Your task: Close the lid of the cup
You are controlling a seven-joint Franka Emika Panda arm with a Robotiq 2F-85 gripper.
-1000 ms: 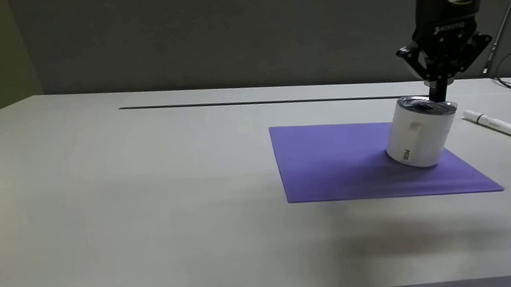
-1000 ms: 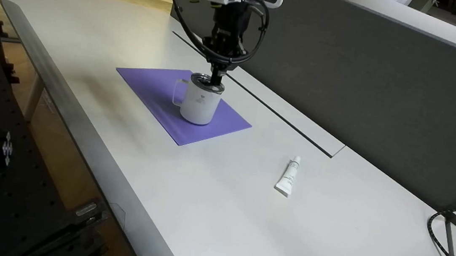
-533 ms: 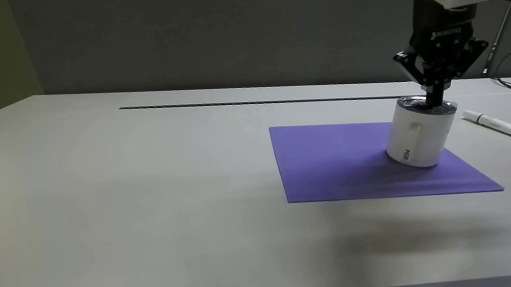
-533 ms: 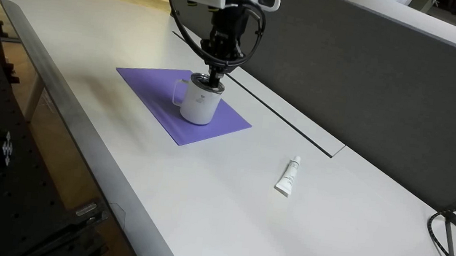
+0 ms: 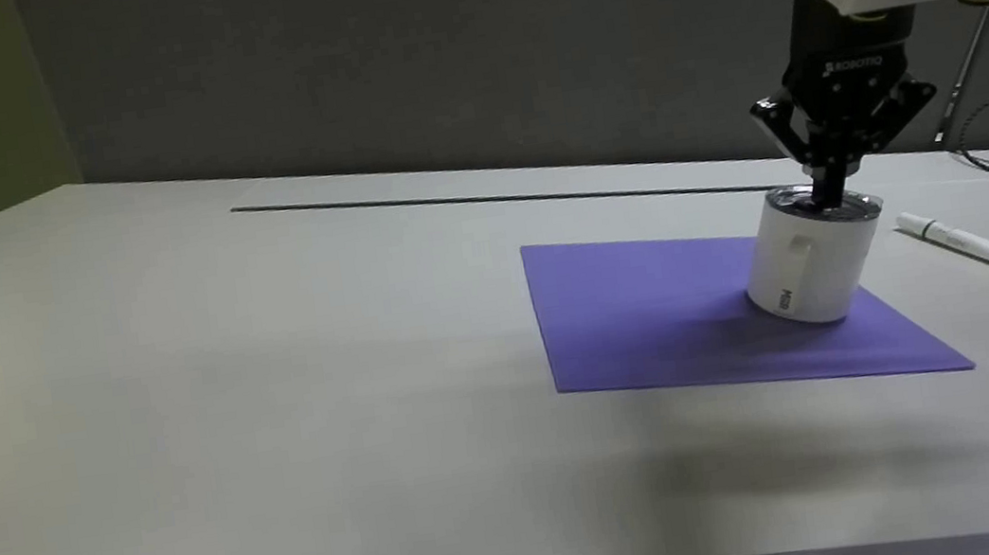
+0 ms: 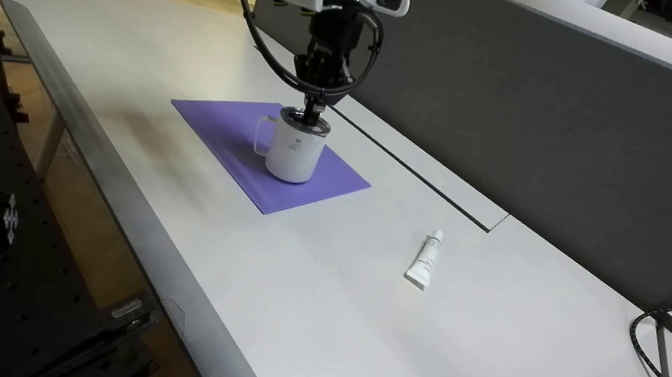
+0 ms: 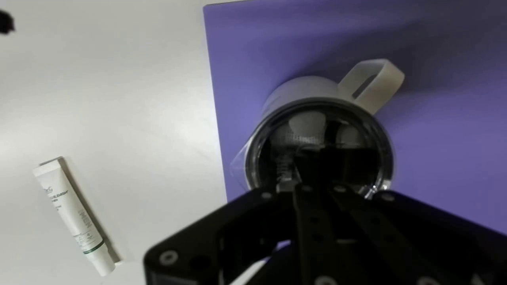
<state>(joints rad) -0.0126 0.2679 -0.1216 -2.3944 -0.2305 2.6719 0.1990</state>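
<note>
The white cup (image 5: 813,269) stands upright on the purple mat in both exterior views (image 6: 292,156). Its handle (image 7: 382,85) shows in the wrist view. The round dark, shiny, see-through lid (image 5: 858,208) lies on top of the cup, also in view here (image 6: 291,117) and in the wrist view (image 7: 307,124). A clear pointed edge sticks out at its left there. My gripper (image 5: 828,197) is shut and empty, pointing down, its fingertips (image 6: 311,119) at the lid's top near the middle. In the wrist view the dark fingers (image 7: 317,178) hide the lid's near part; exact contact is unclear.
The purple mat (image 5: 633,316) lies under the cup. A white tube (image 5: 973,243) lies on the table beside the mat, also in the wrist view (image 7: 71,213). A dark slot (image 6: 412,171) runs along the table's back before a grey partition (image 6: 536,122).
My shut gripper has dipped slightly, then risen a little, while shifting left in both exterior views, toward the lid's middle. The cup and lid have hardly moved.
</note>
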